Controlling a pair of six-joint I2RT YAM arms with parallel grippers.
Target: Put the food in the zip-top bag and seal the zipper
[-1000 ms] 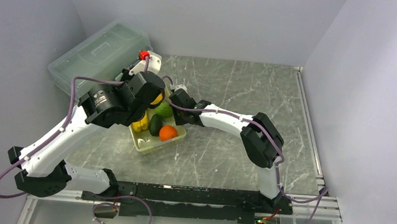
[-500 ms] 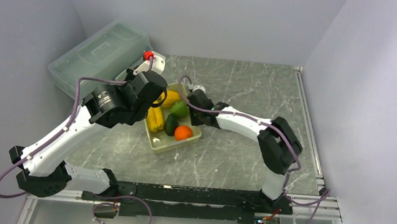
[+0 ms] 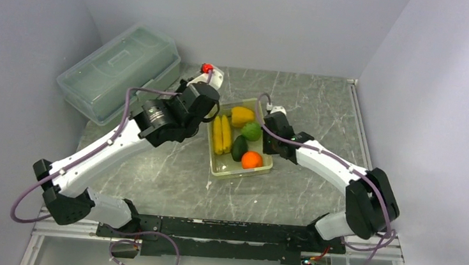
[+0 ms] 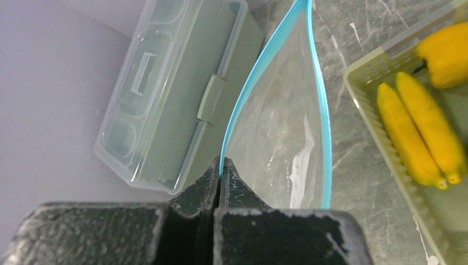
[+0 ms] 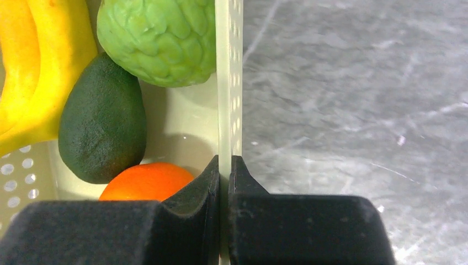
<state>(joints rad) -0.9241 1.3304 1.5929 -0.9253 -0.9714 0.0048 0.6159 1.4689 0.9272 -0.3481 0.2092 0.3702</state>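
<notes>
The clear zip-top bag (image 4: pixel 281 138) is glossy, crinkled plastic film with a smooth teal-blue strip (image 4: pixel 322 110). The pale yellow-green perforated basket (image 5: pixel 229 83) is matt plastic. The dark green avocado (image 5: pixel 102 127) looks finely pebbled and dull; the grey marbled table (image 5: pixel 353 99) smooth.

A lab booth: blank walls (image 3: pixel 254 25), marbled table (image 3: pixel 324 108).

Teal zipper (image 4: pixel 329 154), clr bag (image 4: pixel 281 132), grey marbled table (image 3: pixel 311 101).

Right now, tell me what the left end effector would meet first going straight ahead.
The bag it pinches by the zipper lies straight ahead of the left end effector; beyond that, probably table beside the box, depth unclear.
</notes>
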